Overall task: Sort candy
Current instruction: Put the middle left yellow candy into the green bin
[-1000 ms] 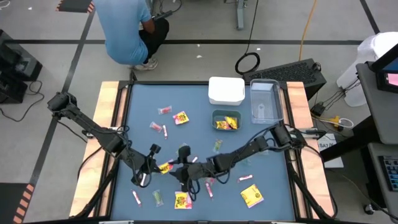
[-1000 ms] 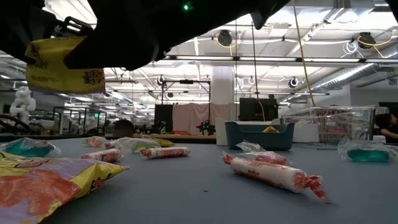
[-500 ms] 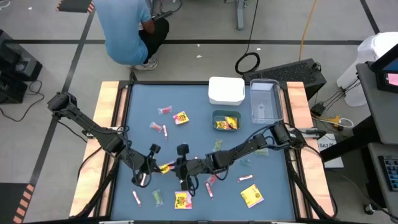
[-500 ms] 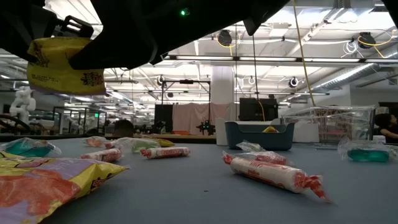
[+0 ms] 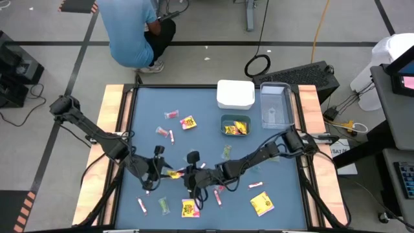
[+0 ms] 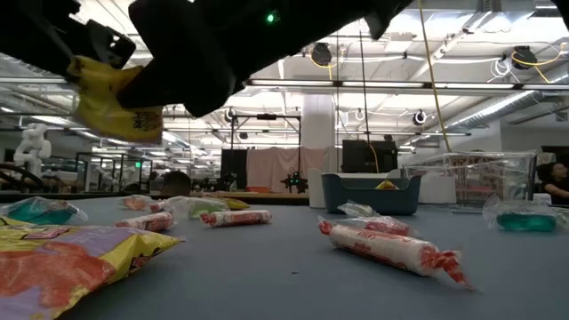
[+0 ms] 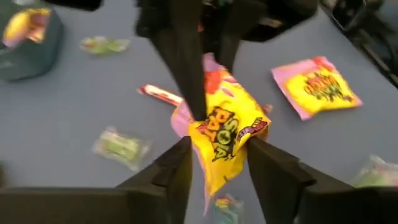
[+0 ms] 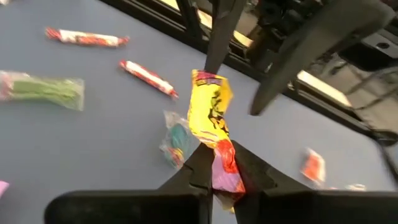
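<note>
A yellow candy packet [image 7: 225, 134] with red print and a pink end hangs above the table's near middle [image 5: 173, 173], high in the low view [image 6: 116, 98]. My right gripper [image 8: 224, 171] is shut on it. My left gripper [image 7: 219, 165] is open, with one finger on either side of the packet's other end. More candy lies flat on the blue table [image 5: 145, 103]: yellow packets [image 5: 188, 122] [image 5: 262, 204], pink-white sticks [image 5: 171, 136] [image 5: 257, 185] and green pieces [image 5: 226, 151] [image 5: 164, 205]. My right gripper pinches the packet's pink-red end [image 8: 222, 163] between its two fingers, coming from the table's right. The yellow part sticks out ahead of the fingers toward the left gripper, crumpled and tilted, clear of the table. My left gripper's fingers [image 7: 180, 171] flank the packet; I cannot tell whether they touch it.
A teal bin [image 5: 225, 120] holding yellow packets stands right of centre. Behind it are a white container [image 5: 235, 94] and a clear one [image 5: 275, 107]. A person in a blue shirt [image 5: 132, 29] crouches beyond the far edge. Wooden rails [image 5: 107, 129] border the table.
My right gripper has closed on the packet held at my left gripper. In the low view the packet hung flat before. Now it is tilted and crumpled and has shifted a little to the right of that picture.
</note>
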Controlling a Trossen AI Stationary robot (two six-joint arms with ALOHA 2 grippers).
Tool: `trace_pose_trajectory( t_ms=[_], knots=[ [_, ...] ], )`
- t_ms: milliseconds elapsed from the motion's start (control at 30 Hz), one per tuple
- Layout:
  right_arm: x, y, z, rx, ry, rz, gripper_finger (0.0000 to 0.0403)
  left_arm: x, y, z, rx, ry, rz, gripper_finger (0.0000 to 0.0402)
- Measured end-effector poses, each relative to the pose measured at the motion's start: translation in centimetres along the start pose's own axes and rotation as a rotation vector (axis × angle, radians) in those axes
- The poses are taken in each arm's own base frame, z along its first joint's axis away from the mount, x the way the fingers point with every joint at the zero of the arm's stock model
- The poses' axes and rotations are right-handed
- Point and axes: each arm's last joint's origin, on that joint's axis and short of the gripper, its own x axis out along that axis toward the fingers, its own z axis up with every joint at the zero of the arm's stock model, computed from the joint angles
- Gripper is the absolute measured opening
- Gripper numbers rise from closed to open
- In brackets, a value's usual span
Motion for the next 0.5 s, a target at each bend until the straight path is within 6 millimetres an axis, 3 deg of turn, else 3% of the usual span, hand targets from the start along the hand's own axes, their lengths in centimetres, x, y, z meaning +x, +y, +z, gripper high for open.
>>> trace_pose_trajectory(
  t_ms=[333,500],
  knots=[
    [-4.9,1.3,2.8,-0.046,0.092,-0.172,0.0029,-2.8,0.4,1.2,-0.041,-0.164,0.05,0.0182],
    [-7.2,2.1,3.4,-0.285,0.178,-0.288,0.0029,-3.8,0.6,1.4,-0.051,-0.204,0.05,0.0183]
  ],
)
